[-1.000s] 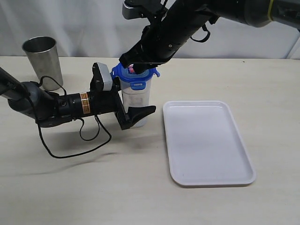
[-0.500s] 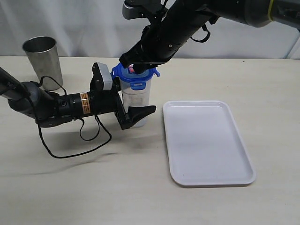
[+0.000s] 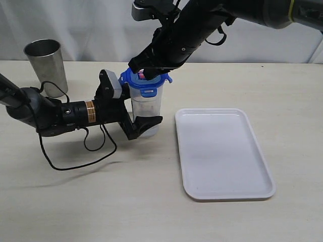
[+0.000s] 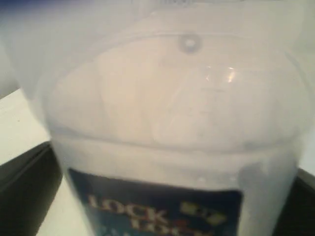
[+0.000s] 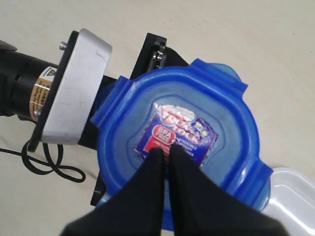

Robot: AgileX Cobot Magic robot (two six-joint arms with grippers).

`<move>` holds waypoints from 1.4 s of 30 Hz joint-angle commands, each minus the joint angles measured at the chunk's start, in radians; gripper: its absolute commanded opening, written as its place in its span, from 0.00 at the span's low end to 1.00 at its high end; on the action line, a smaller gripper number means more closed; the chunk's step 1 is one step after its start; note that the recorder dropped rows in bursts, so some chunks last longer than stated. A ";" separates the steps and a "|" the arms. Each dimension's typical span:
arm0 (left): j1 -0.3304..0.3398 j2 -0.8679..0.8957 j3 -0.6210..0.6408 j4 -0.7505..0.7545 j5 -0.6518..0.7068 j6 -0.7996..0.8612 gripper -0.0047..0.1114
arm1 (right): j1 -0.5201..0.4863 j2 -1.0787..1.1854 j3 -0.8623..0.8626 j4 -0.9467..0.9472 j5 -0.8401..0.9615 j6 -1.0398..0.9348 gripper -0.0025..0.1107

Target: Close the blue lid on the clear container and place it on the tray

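— From outside, why does the left gripper [image 3: 144, 121] lie so low on the table [image 3: 101, 201]?

— To brace, I judge; its jaws stand wide apart with the clear container [image 3: 146, 108] upright between them, one finger in front of the base and the other hidden behind; whether the pads actually press the walls I cannot tell.

— And the right gripper [image 3: 144, 74]?

— It reaches down from above onto the blue lid [image 3: 151, 84], which sits on the container's mouth; a push there would seat it; the tray [image 3: 222, 151] lies just beside the container, with nothing on it, and the steel cup [image 3: 45, 60] stands well apart, out of the way.

— The left wrist view?

— The container fills it, label [image 4: 157, 209] towards the camera; dark fingers [image 4: 22, 189] show at either edge, so I judge the canister sits deep between them, not out at the tips.

— The right wrist view?

— Its two fingers [image 5: 147, 196] are closed together, holding nothing; their tips rest on the sticker [image 5: 189, 125] at the lid's middle, a press rather than a grip; the flaps look flared outward, so I judge the lid seated but not yet snapped; the container is not yet on the tray.
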 commanded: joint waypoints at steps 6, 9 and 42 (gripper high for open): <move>0.000 -0.001 -0.007 0.013 -0.104 -0.003 0.84 | 0.001 0.019 0.006 -0.013 0.060 0.005 0.06; 0.000 -0.001 -0.007 0.010 -0.112 -0.003 0.83 | 0.001 0.019 0.006 -0.013 0.065 0.005 0.06; 0.026 -0.001 -0.007 0.058 -0.094 -0.215 0.04 | -0.005 -0.075 -0.155 -0.197 0.184 0.321 0.44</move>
